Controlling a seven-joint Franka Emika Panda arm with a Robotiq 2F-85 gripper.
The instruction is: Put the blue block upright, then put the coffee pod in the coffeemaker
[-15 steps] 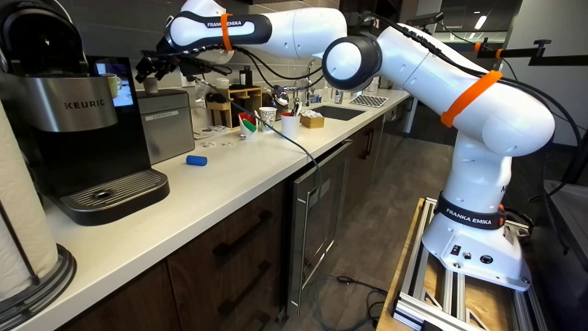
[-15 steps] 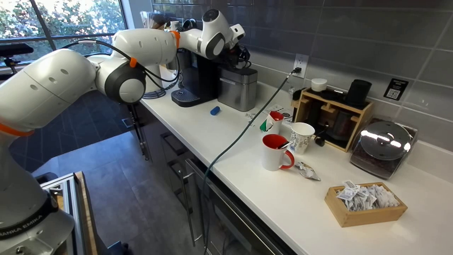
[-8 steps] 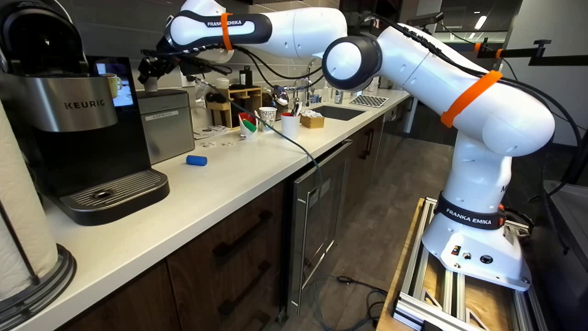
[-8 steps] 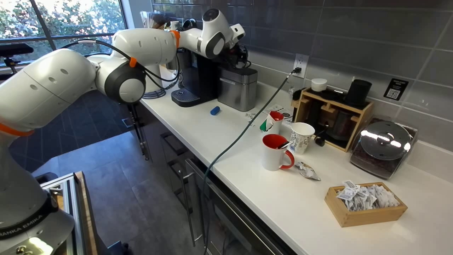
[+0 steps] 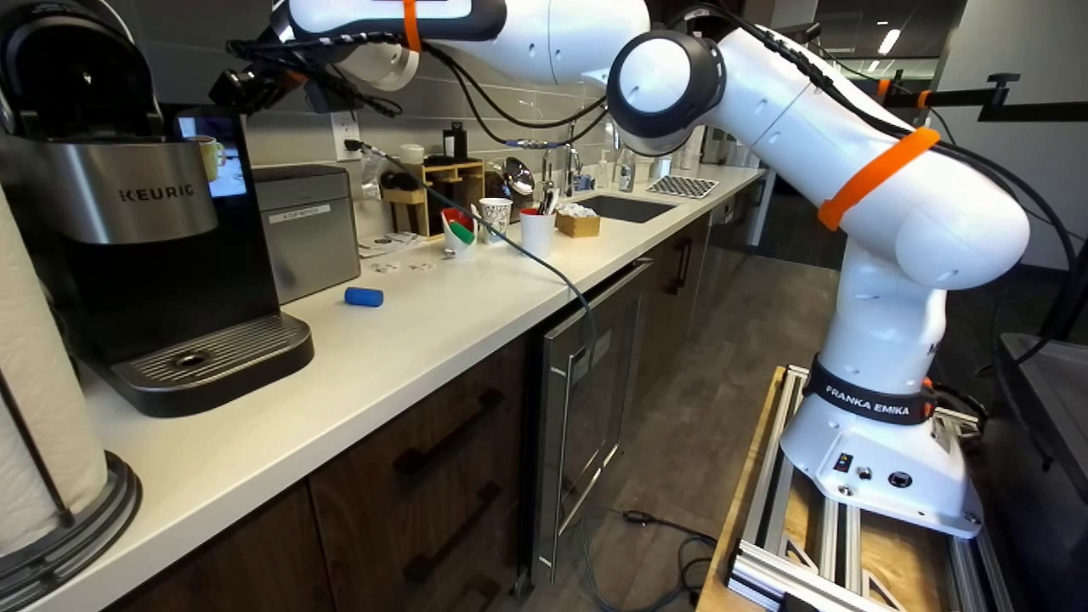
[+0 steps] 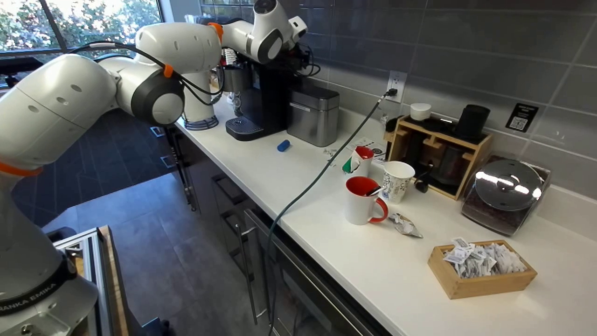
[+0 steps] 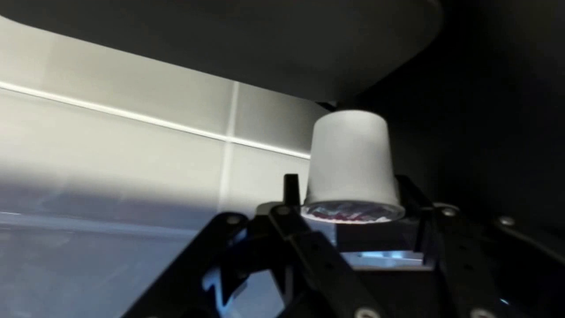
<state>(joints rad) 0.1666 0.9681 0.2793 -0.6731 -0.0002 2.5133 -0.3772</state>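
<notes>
The coffee pod (image 7: pixel 352 154), a white cup with a foil face, is pinched between the fingertips of my gripper (image 7: pixel 350 194) in the wrist view. In an exterior view the dark gripper (image 5: pixel 242 92) is up beside the top of the coffeemaker's screen, above the height of the metal box; the pod cannot be made out there. The black coffeemaker (image 5: pixel 140 191) with its silver band has its upper head raised, showing a dark gap. On the counter the blue block (image 5: pixel 364 297) lies on its side; the same blue block (image 6: pixel 283 146) shows in an exterior view.
A grey metal box (image 5: pixel 308 229) stands right against the coffeemaker. A paper towel roll (image 5: pixel 38 382) is on the near side. A cable (image 6: pixel 322 172) runs from the wall outlet across the counter, near several mugs and cups. The tiled wall (image 7: pixel 132 154) is close behind the gripper.
The gripper was over the pod on the metal box's top and has shut on it. It has since risen and moved toward the coffeemaker with the pod. The blue block has not moved.
</notes>
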